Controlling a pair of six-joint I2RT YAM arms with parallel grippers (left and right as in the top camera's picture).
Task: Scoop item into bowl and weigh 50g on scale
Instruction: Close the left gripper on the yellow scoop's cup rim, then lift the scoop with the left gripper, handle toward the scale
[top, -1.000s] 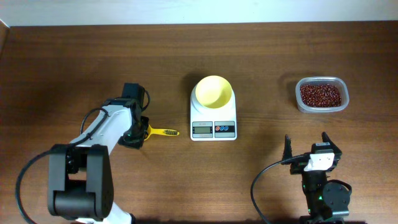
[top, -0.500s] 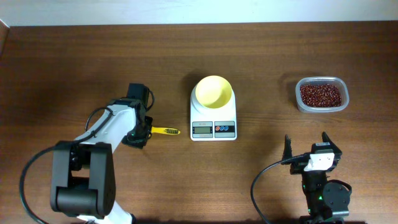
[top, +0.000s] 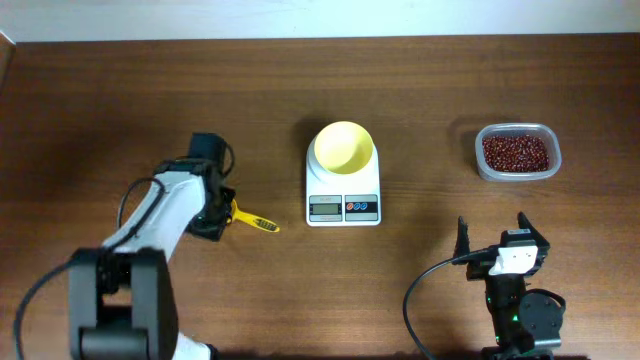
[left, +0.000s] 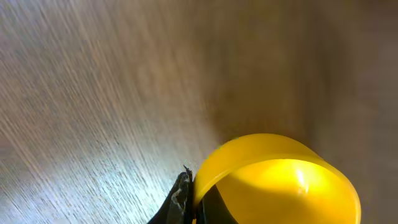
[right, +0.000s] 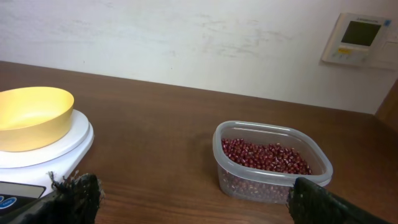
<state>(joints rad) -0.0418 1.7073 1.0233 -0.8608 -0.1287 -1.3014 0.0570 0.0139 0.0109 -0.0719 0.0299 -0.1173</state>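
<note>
Left of scale (top: 343, 196), scoop (top: 258, 223) now angled

One bowl (top: 344, 147), one scale (top: 343, 208), one scoop (top: 256, 222), one tub (top: 481, 161) of many beans (top: 516, 152), one left arm (top: 163, 206), one right arm (top: 520, 305).

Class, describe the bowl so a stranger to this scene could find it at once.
On the brown table, find the white square scale near the middle. The bowl sits on its platform: small, round, pale yellow, empty, unlike the clear tub of red-brown beans to its right.
</note>
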